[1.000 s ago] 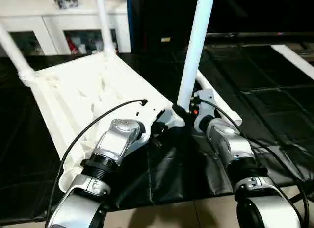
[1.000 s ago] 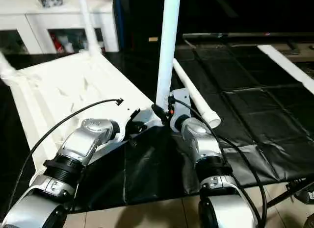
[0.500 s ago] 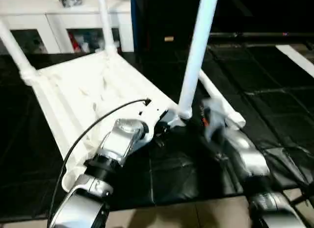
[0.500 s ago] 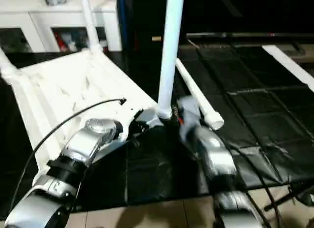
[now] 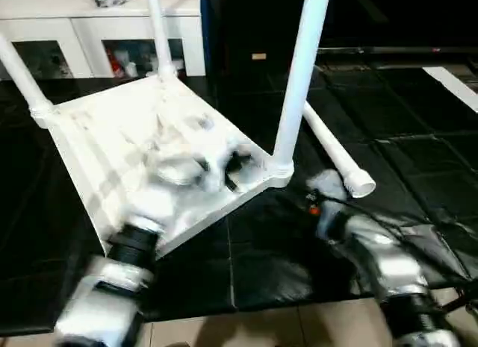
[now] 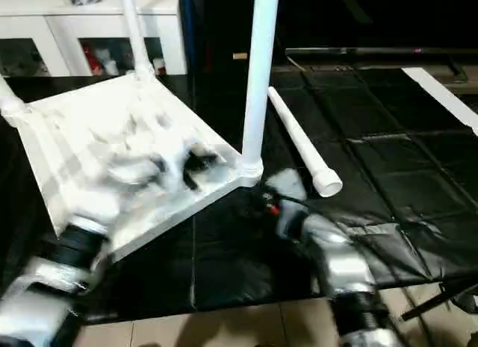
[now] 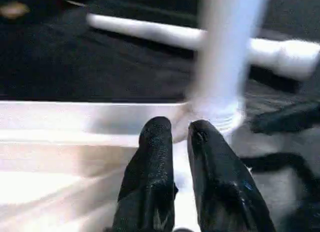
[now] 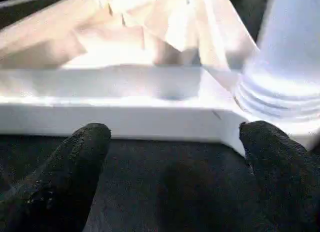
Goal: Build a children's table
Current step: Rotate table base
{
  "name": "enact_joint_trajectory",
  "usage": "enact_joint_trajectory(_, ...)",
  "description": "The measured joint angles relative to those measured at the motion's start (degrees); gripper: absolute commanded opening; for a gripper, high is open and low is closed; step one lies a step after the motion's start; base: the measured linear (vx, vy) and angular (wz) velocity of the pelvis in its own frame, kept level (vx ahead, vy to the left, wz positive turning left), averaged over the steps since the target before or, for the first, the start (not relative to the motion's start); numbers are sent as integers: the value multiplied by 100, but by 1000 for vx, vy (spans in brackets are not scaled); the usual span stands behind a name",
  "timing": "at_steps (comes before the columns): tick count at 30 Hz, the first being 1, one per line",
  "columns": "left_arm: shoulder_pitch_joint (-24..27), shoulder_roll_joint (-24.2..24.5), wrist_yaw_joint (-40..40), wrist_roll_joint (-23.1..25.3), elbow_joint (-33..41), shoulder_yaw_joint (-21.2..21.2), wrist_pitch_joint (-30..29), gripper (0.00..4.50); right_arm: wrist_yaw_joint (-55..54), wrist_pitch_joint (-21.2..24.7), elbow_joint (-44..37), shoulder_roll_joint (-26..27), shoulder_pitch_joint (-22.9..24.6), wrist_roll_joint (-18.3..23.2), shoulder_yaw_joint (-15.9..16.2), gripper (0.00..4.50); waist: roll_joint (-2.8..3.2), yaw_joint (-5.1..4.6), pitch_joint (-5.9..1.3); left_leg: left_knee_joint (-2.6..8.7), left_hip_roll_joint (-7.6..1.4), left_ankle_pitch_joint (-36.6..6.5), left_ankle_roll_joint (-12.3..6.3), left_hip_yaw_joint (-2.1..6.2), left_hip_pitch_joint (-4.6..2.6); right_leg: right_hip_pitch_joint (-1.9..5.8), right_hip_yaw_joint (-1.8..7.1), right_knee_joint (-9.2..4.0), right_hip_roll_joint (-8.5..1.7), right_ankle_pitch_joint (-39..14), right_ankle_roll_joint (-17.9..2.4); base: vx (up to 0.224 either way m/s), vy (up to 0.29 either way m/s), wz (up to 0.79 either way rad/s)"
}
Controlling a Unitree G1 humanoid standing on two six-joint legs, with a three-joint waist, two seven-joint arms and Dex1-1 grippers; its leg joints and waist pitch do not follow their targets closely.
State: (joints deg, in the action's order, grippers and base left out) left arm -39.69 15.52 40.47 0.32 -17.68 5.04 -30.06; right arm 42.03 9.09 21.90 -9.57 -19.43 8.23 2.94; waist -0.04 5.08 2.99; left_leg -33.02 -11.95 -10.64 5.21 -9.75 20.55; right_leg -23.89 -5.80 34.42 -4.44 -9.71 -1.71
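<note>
children's table (image 5: 142, 149) is seen upside down on black floor mat (image 5: 418, 183), 3 legs up; 4th leg (image 6: 302, 145) lies loose on mat just beside near corner. left claw (image 7: 174, 137) nearly clenched over frame, nothing gripped. right claw (image 8: 172, 142) spread wide, released, near corner leg (image 5: 299, 78). risk: leg could be knocked askew if bumped.

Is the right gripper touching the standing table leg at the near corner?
Apart. In the right wrist view, the right gripper is open, with black mat between its fingers, and the leg stands beyond them.
</note>
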Motion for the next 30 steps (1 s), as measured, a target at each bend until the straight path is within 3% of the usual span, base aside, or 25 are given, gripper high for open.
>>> enact_joint_trajectory(3,-37,781,73,280,50,-28,-26,35,-92,7,32,158,-138,-68,139,450,-1,-11,1,1,0,-2,3,1,-8,-1,2,1,1,12,-19,0,0,0)
enact_joint_trajectory(5,-18,1410,150,632,40,68,-2,35,-182,30,110,248,-218,-171,270,450,-2,-21,1,3,0,-2,3,3,-12,-8,3,1,4,13,-22,0,0,0)
enact_joint_trajectory(7,106,2113,197,1067,35,243,74,15,-317,37,245,321,-307,-263,352,450,-28,-14,6,5,0,-3,3,3,-16,-6,4,2,3,7,-18,0,0,0)
enact_joint_trajectory(9,274,2471,222,1357,-64,315,43,5,-397,36,319,317,-383,-335,367,450,-51,-7,2,4,3,-4,5,2,-22,0,7,-1,0,7,-18,0,0,0)
enact_joint_trajectory(16,663,2797,227,1666,-84,664,-270,5,-475,29,556,338,-549,-445,441,450,-124,5,3,-6,5,5,19,6,-48,24,17,10,2,14,-22,0,0,0)
enact_joint_trajectory(30,1028,3237,791,2095,136,1234,-753,5,-629,-104,931,410,-747,-560,542,450,-150,-8,-13,-4,4,8,24,8,-64,56,24,10,8,8,-5,0,0,0)
